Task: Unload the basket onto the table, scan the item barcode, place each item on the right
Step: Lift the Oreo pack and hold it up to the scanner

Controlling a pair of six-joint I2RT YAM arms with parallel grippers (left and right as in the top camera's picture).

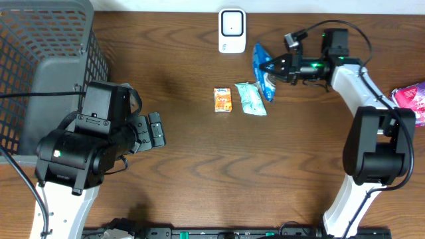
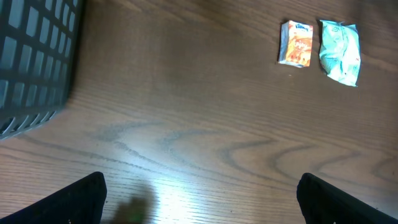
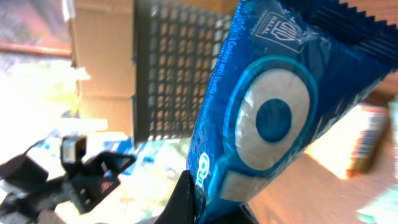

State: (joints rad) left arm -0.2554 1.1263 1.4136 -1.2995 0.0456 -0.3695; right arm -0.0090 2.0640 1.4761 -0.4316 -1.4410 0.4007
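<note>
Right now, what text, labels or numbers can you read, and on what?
"HALAL", probably: badge atop the blue packet.
Edge print on it: blurred, unreadable.
Logo on the orange box: too small.
Nothing legible on the teal packet or white scanner.

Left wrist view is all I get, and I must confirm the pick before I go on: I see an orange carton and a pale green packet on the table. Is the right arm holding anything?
Observer: Yes. The right gripper is shut on a blue packet, which fills most of the right wrist view.
Operator: Where is the scanner from there?
Observer: The white scanner stands at the table's far edge, beyond the orange carton and close to the blue packet.
Operator: Any other items outside my frame?
Observer: One: a pink package lies at the right edge of the overhead view.
</note>
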